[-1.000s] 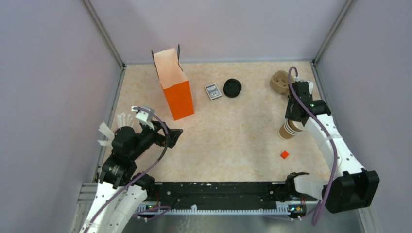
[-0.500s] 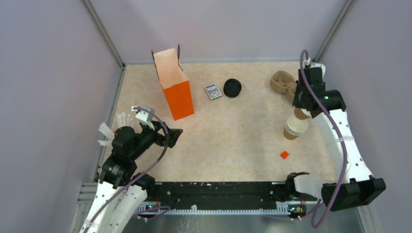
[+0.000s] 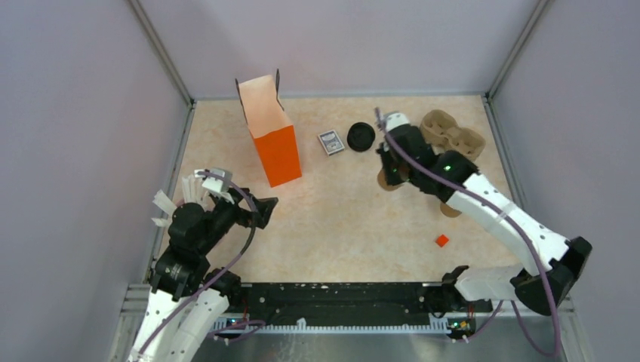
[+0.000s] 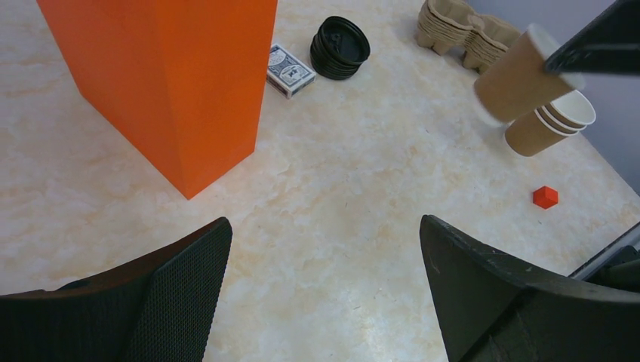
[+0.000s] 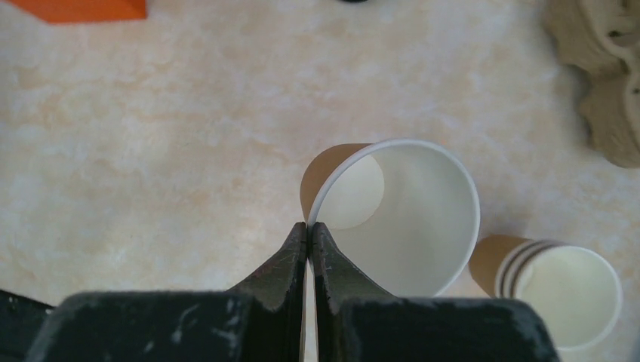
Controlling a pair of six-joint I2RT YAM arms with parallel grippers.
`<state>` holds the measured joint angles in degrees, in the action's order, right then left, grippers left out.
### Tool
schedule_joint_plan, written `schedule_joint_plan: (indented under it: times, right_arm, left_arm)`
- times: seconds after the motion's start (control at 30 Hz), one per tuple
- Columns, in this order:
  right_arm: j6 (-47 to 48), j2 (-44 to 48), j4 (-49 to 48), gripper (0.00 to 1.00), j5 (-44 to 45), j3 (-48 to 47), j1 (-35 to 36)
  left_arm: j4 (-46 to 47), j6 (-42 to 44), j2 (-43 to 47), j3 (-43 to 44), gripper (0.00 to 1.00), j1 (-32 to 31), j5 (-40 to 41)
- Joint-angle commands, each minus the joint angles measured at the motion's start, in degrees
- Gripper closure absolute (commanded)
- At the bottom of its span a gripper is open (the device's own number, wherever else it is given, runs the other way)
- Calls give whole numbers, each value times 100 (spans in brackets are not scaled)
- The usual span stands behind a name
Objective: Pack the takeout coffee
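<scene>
The worktop (image 3: 340, 219) carries an upright orange bag (image 3: 273, 143) at 10 o'clock. The left hand (image 4: 324, 226) at 8 o'clock is spread wide and holds nothing. A brown pulp carrier (image 3: 453, 134) sits at 2 o'clock, and a stack of nested cups (image 4: 547, 124) at 3 to 4 o'clock. The right hand (image 5: 309, 226) pinches the rim of the takeout coffee cup (image 5: 407, 219), its fingers nearly closed on the wall. The cup is tilted, lidless, nearer the middle than the carrier at 2 o'clock. Black lids (image 3: 361, 136) lie at 12 to 1, just beside a small card box (image 3: 330, 142), and a red cube (image 3: 441, 240) lies at 4.

Overhead top view, left wrist low behind black fingers (image 4: 170, 290), right wrist down past fingers (image 5: 281, 264), sharing nested tan cups (image 4: 534, 134).
</scene>
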<state>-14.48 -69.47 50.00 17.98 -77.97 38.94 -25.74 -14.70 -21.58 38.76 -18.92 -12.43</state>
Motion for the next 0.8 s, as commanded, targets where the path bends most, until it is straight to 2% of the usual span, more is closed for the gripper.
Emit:
schedule_joint_plan:
  times: [0.0,0.13,0.23,0.37,0.67,0.77]
  right_arm:
    - [117,-627,-672,100,266,374,1026]
    - [94,-1345,-910,100,878,456,1840]
    - [53,-1671,-1112,100,790,467,2102]
    - [-55,-1888,-1465,100,346,638,2200]
    - [-177,-2222,-1722,100,279,846,2298]
    - [-217,-2291,-1671,95,279,797,2338]
  left_arm:
    - [103,-6,76,59,1,-8,292]
    - [-76,-68,116,169,1,-7,682]
    - [-116,-111,265,174,1,1,930]
    - [-124,-153,498,159,1,2,1182]
    - [-98,-157,573,118,1,71,1377]
    - [-107,-156,558,127,1,81,1366]
